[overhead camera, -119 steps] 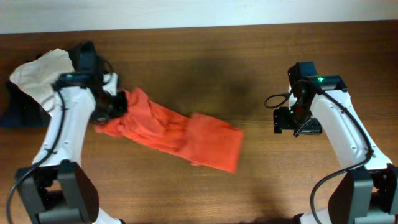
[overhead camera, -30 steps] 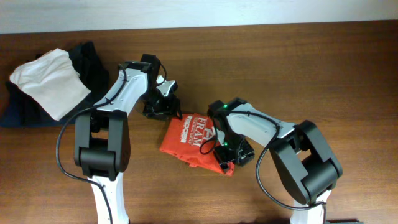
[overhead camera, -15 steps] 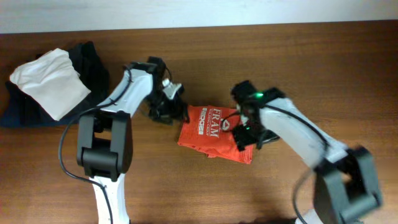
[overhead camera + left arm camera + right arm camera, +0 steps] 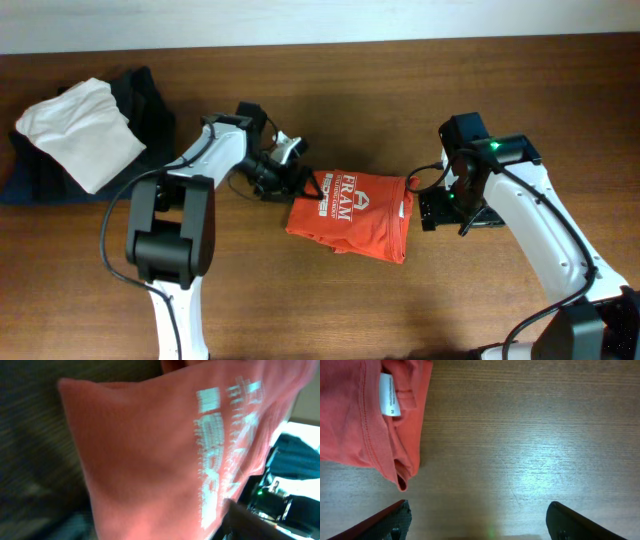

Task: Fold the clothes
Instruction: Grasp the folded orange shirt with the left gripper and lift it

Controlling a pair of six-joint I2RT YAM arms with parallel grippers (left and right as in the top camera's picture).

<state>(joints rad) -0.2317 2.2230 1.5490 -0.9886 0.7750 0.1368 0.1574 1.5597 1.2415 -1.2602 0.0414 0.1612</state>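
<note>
The clothes, a red-orange T-shirt point(image 4: 350, 215), lie folded in a compact block mid-table, white lettering facing up. My left gripper point(image 4: 300, 180) sits at the shirt's upper-left corner. In the left wrist view the blurred shirt point(image 4: 150, 450) fills the frame, cloth lying between widely parted jaws, one dark finger point(image 4: 255, 520) showing at lower right. My right gripper point(image 4: 427, 210) hovers just right of the shirt, open, with only bare wood between its fingers point(image 4: 392, 520). The shirt's collar and white label point(image 4: 390, 400) show at upper left in the right wrist view.
A folded white garment point(image 4: 80, 135) lies on dark garments point(image 4: 145, 95) at the back left corner. The table's far edge point(image 4: 400, 40) runs along the top. Bare wood point(image 4: 530, 435) lies to the right of the shirt.
The shirt has gone from a long spread strip to a compact fold and shifted right. My right gripper has come off the shirt to its right side and opened. The left gripper's jaws have widened.
</note>
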